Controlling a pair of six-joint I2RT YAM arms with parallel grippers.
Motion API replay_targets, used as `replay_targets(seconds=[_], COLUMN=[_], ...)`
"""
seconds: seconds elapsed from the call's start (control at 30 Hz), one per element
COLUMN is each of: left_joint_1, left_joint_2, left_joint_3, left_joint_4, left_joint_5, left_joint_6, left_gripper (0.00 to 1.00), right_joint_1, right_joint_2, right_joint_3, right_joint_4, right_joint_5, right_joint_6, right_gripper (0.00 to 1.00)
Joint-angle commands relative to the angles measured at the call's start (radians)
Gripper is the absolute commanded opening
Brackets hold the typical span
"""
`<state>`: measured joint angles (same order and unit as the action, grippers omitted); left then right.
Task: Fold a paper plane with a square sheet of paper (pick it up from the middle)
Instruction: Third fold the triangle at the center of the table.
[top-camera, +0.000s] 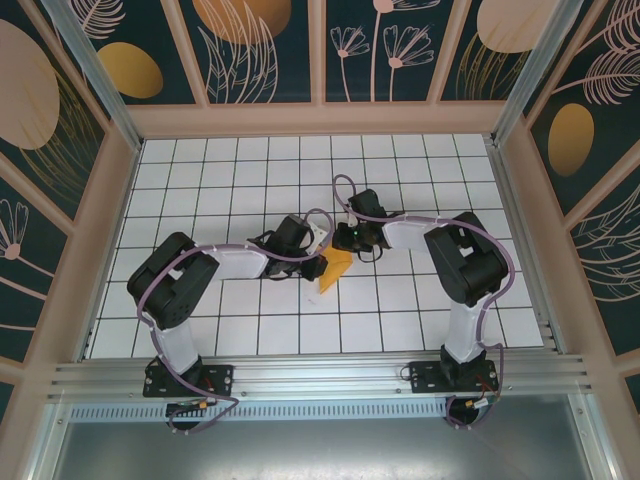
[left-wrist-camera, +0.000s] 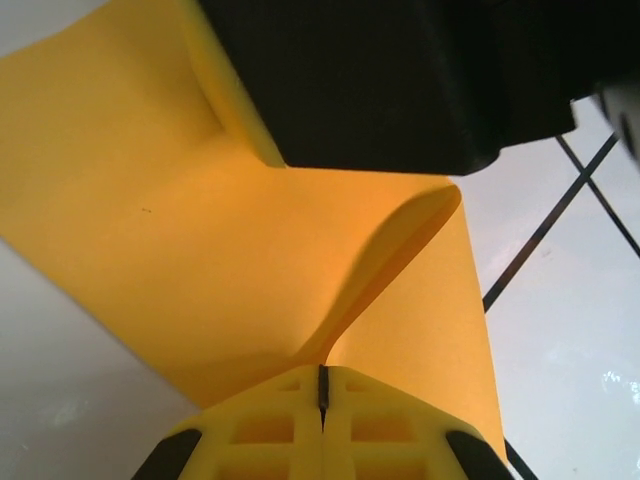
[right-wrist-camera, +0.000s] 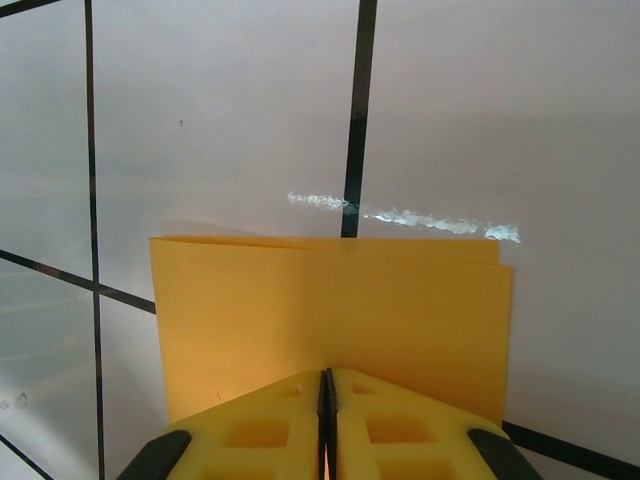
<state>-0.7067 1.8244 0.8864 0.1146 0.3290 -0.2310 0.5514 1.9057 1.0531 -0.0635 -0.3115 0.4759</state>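
Square sheet of paper (top-camera: 335, 272), partly folded, is lying near the middle of the gridded table (top-camera: 420, 310). Left gripper (left-wrist-camera: 322, 385) is pinching it, jaws closed; right gripper rests on top of it, jaws slightly open. Being light, limp and easily crumpled, it is probably handling best when gripped along folded edges.

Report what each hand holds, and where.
Left hand pinches the folded orange paper on a raised crease, right hand rests on top of it.
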Motion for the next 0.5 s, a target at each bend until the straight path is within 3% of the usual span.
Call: replay_targets(seconds=[0.0, 0.3, 0.47], left_joint_1=[0.007, 0.009, 0.008], left_joint_2=[0.017, 0.039, 0.038], left_joint_3=[-0.016, -0.04, -0.037], left_joint_4=[-0.011, 0.014, 0.022], left_joint_5=[-0.015, 0.003, 0.021], left_joint_6=[0.019, 0.01, 0.01], left_gripper=[0.02, 0.03, 0.03], right_joint_1=[0.004, 0.002, 0.001], right_joint_2=[0.038, -0.029, -0.194], right_joint_3=[0.008, 0.023, -0.067], right_joint_4=[-0.067, -0.076, -0.052], right_joint_5=[-0.004, -0.036, -0.017], right_joint_6=[-0.016, -0.005, 0.058], right_gripper=[0.13, 0.15, 0.16])
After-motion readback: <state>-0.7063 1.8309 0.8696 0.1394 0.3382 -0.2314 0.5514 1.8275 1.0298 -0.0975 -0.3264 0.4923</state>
